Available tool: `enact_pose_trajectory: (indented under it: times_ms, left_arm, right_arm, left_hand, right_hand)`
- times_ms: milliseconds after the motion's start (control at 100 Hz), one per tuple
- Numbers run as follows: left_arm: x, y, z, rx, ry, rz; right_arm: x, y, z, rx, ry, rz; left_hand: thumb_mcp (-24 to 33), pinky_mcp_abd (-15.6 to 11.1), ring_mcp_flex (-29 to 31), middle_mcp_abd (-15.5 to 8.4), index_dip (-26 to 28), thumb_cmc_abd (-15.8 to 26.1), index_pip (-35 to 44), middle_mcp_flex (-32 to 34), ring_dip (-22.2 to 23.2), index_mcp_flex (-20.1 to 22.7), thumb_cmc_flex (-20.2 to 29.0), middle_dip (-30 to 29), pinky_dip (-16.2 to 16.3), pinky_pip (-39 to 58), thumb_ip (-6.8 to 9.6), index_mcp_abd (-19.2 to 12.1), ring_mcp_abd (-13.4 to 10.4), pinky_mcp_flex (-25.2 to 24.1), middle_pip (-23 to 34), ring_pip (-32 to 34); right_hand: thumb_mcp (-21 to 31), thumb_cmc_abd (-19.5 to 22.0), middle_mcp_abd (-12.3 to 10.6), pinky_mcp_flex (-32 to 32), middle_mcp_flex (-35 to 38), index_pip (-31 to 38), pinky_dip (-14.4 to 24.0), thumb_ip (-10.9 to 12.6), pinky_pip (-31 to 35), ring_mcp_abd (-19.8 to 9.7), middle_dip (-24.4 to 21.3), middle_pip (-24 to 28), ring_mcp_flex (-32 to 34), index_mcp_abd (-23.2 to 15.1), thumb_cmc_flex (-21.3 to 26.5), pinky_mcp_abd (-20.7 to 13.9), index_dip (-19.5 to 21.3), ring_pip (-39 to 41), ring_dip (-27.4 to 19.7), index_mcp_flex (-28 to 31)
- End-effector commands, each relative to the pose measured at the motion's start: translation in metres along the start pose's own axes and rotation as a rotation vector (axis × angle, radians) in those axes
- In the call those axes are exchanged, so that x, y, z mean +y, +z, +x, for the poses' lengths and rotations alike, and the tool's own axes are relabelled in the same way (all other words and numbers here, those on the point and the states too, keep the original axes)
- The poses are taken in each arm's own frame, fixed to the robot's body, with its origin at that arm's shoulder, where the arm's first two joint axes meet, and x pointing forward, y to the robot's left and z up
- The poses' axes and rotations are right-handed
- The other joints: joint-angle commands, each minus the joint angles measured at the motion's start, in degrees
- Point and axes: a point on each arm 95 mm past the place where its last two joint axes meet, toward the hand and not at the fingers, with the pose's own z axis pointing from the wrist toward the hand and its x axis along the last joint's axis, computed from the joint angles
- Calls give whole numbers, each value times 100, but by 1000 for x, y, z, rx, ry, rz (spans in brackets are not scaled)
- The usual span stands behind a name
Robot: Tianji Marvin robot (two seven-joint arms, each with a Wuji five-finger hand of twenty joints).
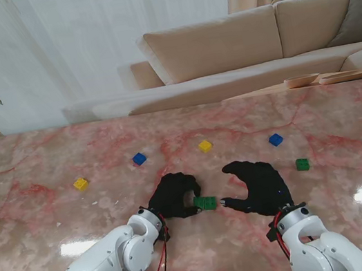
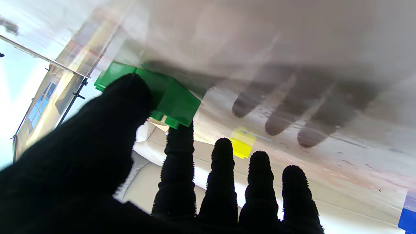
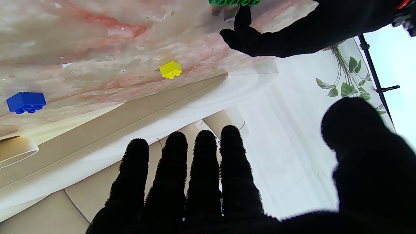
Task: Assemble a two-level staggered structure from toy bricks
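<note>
A green brick (image 1: 205,203) sits low over the marble table (image 1: 56,221), between my two hands. My left hand (image 1: 173,196) is part open at it. In the left wrist view the thumb (image 2: 123,100) covers one side of the green brick (image 2: 172,99) and the index fingertip (image 2: 180,133) touches its studded side. My right hand (image 1: 260,185) is open just right of the brick, thumb tip close to it, holding nothing. The right wrist view shows the right hand's fingers (image 3: 198,156) spread and the green brick (image 3: 234,2) at the frame edge.
Loose bricks lie farther from me: yellow (image 1: 81,184), blue (image 1: 139,159), yellow (image 1: 205,146), blue (image 1: 276,139) and green (image 1: 302,164). A sofa (image 1: 221,44) stands beyond the table's far edge. Wooden bowls (image 1: 301,80) rest at the back right.
</note>
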Motion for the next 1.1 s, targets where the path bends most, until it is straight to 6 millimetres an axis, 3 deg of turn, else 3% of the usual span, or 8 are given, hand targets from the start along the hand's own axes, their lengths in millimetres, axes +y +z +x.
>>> enact_pose_trajectory:
  times_ms: [0, 270, 460, 520, 580, 700, 960, 1090]
  left_arm:
    - [25, -13, -10, -33, -1, -60]
    - [26, -14, -11, -26, -3, -69]
    - [25, -16, -12, -21, -14, -69]
    - [24, -17, -13, -22, -19, -69]
    - [22, -18, -13, -23, -29, -67]
    - [16, -22, -13, -28, -38, -47]
    - [-8, -33, -5, -50, -80, 46]
    - [-22, -42, -1, -68, -114, 94]
  right_arm:
    - [-4, -3, 0, -6, 5, 23]
    - [-4, -3, -1, -9, 6, 24]
    - [-4, -3, -1, -9, 6, 23]
    - [-4, -3, -1, -8, 6, 23]
    - [-4, -3, 0, -8, 5, 22]
    - [-3, -2, 0, -8, 4, 20]
    - [-2, -1, 1, -8, 0, 17]
    - [-1, 0, 1, -7, -1, 19]
  left_hand:
    - [68, -64, 20, -77, 118, 50, 150, -165, 67, -178, -220, 22, 91, -151, 131, -57, 70, -66, -38, -52]
    - [-58, -57, 14, -85, 163, -139, 122, -182, 53, -243, -379, 11, 78, -193, 84, -53, 75, -87, -65, -79]
    - [-234, -73, -38, -81, 5, -297, -273, -290, 29, -623, -635, -6, 91, -308, 16, 290, 64, -105, -122, -145]
    - [-295, -67, -45, -90, -257, -368, -637, -312, 8, -719, -748, -24, 136, -382, -7, 463, 60, -108, -153, -184]
    - [-372, -59, -61, -101, -1145, -410, -1574, -362, -65, -689, -832, -96, 174, -511, -27, 780, 52, -112, -232, -275]
    - [-530, -73, -92, -102, -2203, -364, -2376, -427, -107, -587, -894, -187, 232, -646, -26, 1017, 50, -125, -317, -346]
    - [-920, -192, -72, -81, -2873, -136, -3184, -557, -207, -483, -969, -432, 154, -936, 15, 1096, 25, -103, -544, -498]
    - [-1323, -330, -6, -100, -3052, 120, -3488, -554, -709, -450, -937, -715, -80, -946, 91, 1090, -161, 2, -668, -950]
  right_hand:
    - [91, 87, 58, -84, 18, -31, -71, 148, -43, 44, -83, 0, -200, 11, -213, 11, -83, -32, -128, -95]
    - [105, 88, 60, -86, 17, -31, -72, 143, -43, 44, -84, -1, -205, 8, -210, 8, -84, -33, -129, -90]
    - [104, 78, 60, -88, 11, -32, -72, 139, -43, 48, -84, -1, -213, 21, -207, 9, -86, -35, -130, -94]
    - [101, 75, 66, -86, 12, -35, -71, 139, -42, 45, -84, 1, -215, 17, -208, 10, -87, -35, -130, -104]
    - [99, 71, 65, -89, 10, -36, -72, 139, -44, 48, -83, 3, -216, 23, -207, 8, -87, -35, -130, -105]
    - [94, 67, 77, -92, 4, -38, -73, 140, -46, 49, -82, 8, -225, 27, -205, 1, -87, -37, -131, -113]
    - [79, 64, 69, -91, -1, -38, -74, 141, -49, 56, -81, 20, -228, 34, -216, 2, -86, -31, -131, -116]
    - [76, 64, 63, -91, 4, -35, -75, 144, -49, 47, -82, 26, -222, 28, -219, 5, -84, -30, -131, -112]
